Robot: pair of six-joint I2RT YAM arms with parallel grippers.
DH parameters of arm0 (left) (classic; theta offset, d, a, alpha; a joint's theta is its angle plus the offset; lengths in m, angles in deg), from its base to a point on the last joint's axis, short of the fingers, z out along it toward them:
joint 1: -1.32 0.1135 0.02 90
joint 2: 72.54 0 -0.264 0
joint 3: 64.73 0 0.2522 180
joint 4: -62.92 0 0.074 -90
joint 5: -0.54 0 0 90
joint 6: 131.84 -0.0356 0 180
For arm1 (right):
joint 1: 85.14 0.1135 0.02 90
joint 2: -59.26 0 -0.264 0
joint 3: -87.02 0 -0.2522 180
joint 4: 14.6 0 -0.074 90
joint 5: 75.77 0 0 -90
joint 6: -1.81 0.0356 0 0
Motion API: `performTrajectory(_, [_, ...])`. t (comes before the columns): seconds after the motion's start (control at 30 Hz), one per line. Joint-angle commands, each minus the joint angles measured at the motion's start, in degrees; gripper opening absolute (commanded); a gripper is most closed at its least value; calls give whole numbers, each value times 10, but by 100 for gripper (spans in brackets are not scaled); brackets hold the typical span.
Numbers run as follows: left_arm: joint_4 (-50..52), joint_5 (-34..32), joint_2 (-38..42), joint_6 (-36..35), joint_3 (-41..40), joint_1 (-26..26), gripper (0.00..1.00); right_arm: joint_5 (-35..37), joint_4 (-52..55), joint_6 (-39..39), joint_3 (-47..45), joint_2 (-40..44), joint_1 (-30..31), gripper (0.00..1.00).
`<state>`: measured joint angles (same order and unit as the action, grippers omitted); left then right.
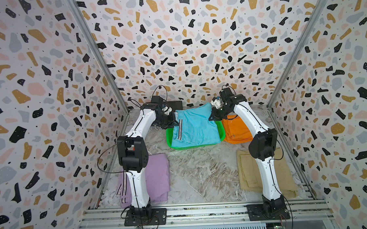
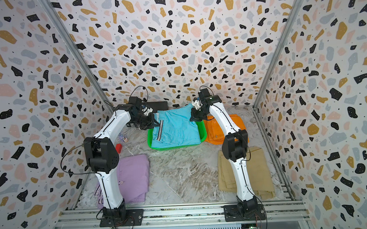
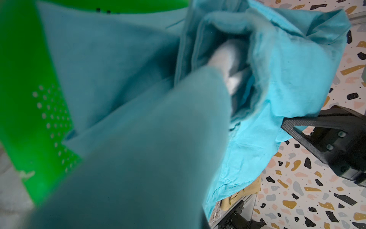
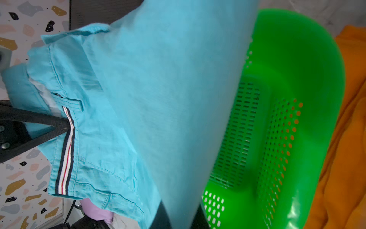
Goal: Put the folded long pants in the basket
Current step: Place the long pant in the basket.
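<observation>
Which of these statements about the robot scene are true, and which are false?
1. Both arms' jaws are shut on the cyan pants. True.
2. The orange pants lie inside the green basket. False: they lie on the table beside it.
3. The lilac pants lie by the left arm's base. True.
4. The khaki pants are stacked on the orange pants. False: they lie on the table near the right arm's base.

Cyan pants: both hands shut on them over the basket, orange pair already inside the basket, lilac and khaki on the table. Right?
One error: the orange pair isn't inside the basket; both top views show it on the table beside the basket. Rest stands: left hand and right hand shut on the cyan pants over the basket, lilac pair and khaki pair on the table.
</observation>
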<state>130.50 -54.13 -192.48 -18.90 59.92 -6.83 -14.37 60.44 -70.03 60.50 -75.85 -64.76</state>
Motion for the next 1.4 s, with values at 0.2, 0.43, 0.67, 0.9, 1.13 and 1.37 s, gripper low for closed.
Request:
performTrajectory(0.2, [-12,-26,-52,-12,11,0,0,20,20,-22,30,-59,-7,0])
performTrajectory(0.43, [-24,-45,-79,0,-28,0,0,51,20,-31,-12,-58,-3,0])
performTrajectory(0.67, [-30,-49,-83,3,-38,-1,31,86,13,-32,-52,-48,3,25])
performTrajectory(0.9, [-33,-56,-24,10,-38,0,80,65,-3,-26,-44,1,4,71])
performTrajectory(1.13, [-8,-96,111,33,-62,1,100,18,-54,10,-109,113,4,100])
performTrajectory(1.37, [-1,-210,285,59,-184,4,100,9,-304,50,-454,361,25,100])
